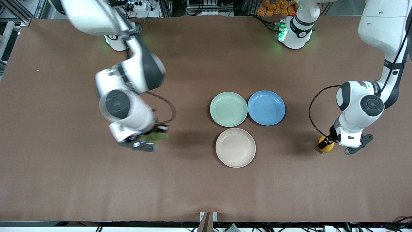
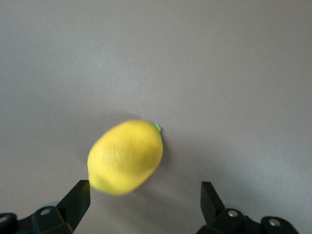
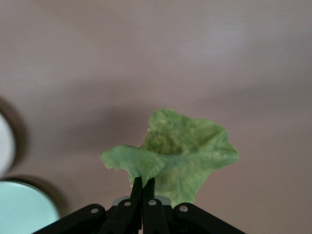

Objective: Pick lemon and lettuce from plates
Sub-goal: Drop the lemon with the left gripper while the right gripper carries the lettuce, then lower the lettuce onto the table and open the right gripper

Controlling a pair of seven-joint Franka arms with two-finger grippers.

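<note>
Both plates, the pale mint green round plate [image 1: 228, 109] and the beige round plate [image 1: 235, 147], stand empty. The right tool [image 3: 143, 187] is clamped on the crinkled green lettuce leaf [image 3: 178, 153] over the brown worktop [image 1: 64, 180] toward the right arm's end. The left tool [image 2: 144, 195] is spread wide above the small yellow oval lemon [image 2: 125, 157], seemingly resting on the worktop at the left arm's end. Judged step: placing down; next, release the lettuce.

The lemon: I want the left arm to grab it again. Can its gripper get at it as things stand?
Probably yes. The left gripper hangs open right over the lemon, which lies on the bare table with nothing beside it.
</note>
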